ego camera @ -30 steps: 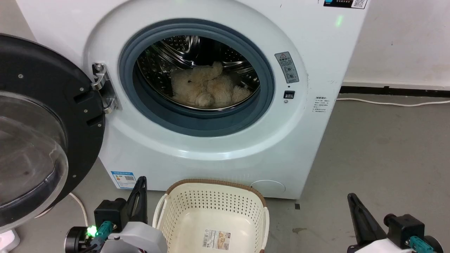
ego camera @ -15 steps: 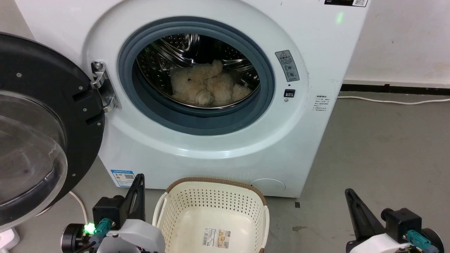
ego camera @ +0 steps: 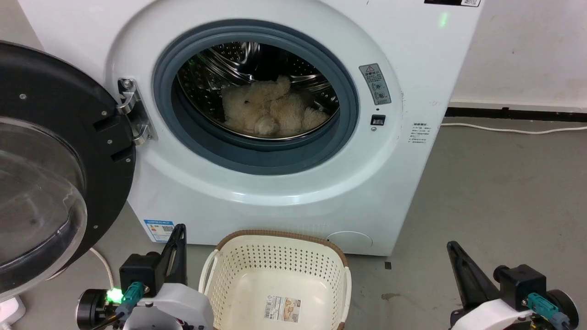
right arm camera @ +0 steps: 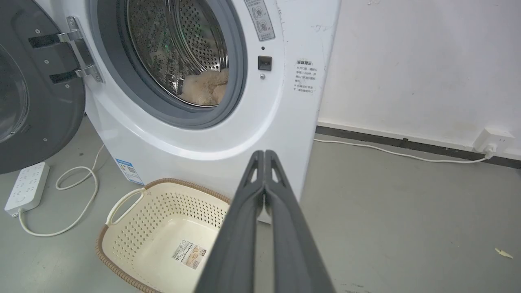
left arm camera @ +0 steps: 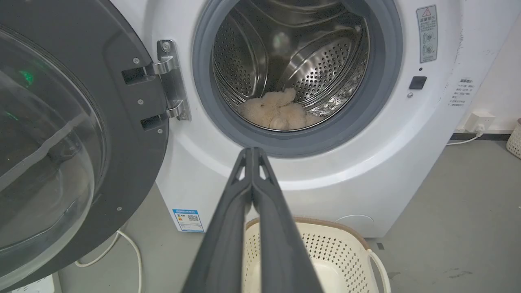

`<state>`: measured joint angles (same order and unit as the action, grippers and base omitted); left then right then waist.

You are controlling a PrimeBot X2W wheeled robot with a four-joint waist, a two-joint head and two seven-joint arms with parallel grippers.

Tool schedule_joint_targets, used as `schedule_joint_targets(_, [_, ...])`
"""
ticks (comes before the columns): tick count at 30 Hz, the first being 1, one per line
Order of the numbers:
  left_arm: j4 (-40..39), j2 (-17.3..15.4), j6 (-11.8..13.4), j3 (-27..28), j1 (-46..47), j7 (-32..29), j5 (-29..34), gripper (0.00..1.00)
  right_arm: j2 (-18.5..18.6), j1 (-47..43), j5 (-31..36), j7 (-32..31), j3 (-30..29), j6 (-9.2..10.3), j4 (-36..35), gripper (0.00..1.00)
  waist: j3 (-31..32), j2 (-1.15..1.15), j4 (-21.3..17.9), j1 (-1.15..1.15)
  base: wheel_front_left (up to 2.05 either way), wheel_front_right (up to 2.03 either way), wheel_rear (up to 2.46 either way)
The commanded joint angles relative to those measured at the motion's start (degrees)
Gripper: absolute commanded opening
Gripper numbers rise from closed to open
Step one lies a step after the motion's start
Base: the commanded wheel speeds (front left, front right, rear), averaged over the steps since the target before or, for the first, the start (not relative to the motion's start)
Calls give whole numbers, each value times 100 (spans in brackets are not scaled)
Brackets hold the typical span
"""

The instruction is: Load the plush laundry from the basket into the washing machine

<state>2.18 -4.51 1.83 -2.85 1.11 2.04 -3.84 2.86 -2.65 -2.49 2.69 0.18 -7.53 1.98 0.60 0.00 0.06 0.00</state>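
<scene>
Standing on the grey floor, the washer had its round black-framed door swung wide open on the robot's left of the washer's front. The door hung from a steel hinge beside the opening. A grey seal ringed that opening, and behind it the perforated steel drum shone.

The toy lay inside the washer, slumped at the bottom of the drum behind the seal's lower lip, apart from both grippers.

The basket sat on the floor just in front of the washer, below the opening. A paper label showed on its bare bottom.

The left gripper hung low in front of the washer, just to the robot's left of the basket. Its two fingers were clenched tip to tip around nothing. In its wrist view, the left gripper pointed up at the washer's seal.

The right gripper hung low off the washer's right front corner, well apart from the basket. Its fingers were likewise pressed together and grasped nothing, as the right wrist view confirmed.

A white power strip and a looped cable lay on the floor below the door, left of the washer.
</scene>
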Motion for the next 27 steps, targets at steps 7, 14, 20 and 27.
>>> schedule_joint_targets(7, [-93,62,-68,111,-97,-69,152,0,1,159,101,-89,-15,4,-92,0,-18,0,-2,0,0,0,0])
schedule_joint_targets(14, [-151,109,-121,191,-103,-131,259,0,1,208,169,-171,-16,4,-141,0,-38,0,-4,0,0,0,0])
schedule_joint_targets(20, [-208,155,-173,270,-110,-192,365,0,1,256,236,-254,-18,4,-189,0,-57,0,-6,0,0,0,0])
schedule_joint_targets(27, [-218,163,-183,285,-111,-204,384,0,1,265,249,-269,-18,4,-198,0,-60,0,-6,0,0,0,0])
